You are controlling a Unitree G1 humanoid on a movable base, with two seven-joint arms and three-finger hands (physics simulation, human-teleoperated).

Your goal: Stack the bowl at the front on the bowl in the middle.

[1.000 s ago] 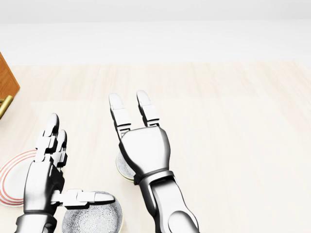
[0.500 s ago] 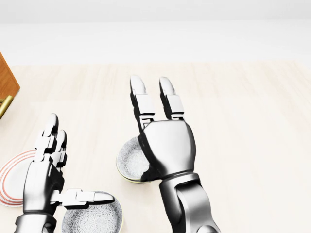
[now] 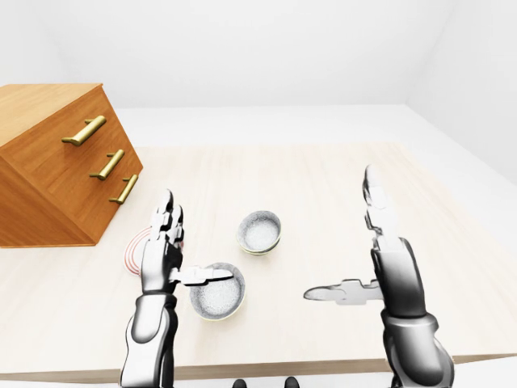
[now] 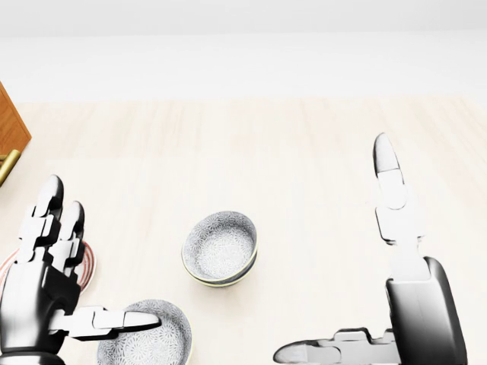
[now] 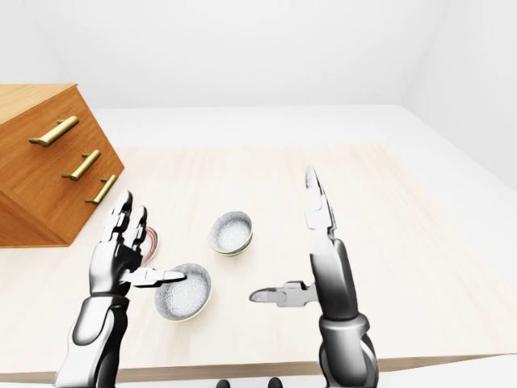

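Note:
Two grey speckled bowls stand on the pale wooden table (image 4: pixel 304 152). The middle bowl (image 4: pixel 221 249) sits alone near the centre of the head view, with nothing over it. The front bowl (image 4: pixel 144 338) lies at the bottom left. My left hand (image 4: pixel 106 255) is open beside it on the left, fingers upright, and its thumb (image 4: pixel 122 319) reaches out over the bowl's rim. Well right of both bowls, my right hand (image 4: pixel 332 247) is open, fingers pointing up and thumb stretched left. Neither hand holds anything.
A wooden drawer chest (image 3: pixel 56 162) with brass handles stands at the left of the table. A red-rimmed plate (image 3: pixel 139 242) lies partly hidden behind my left hand. The table's near edge (image 3: pixel 283 368) runs along the bottom of the eye views.
My right hand has swung from above the middle bowl out to the right, uncovering that bowl. The left hand has shifted a little left and lower in the head view.

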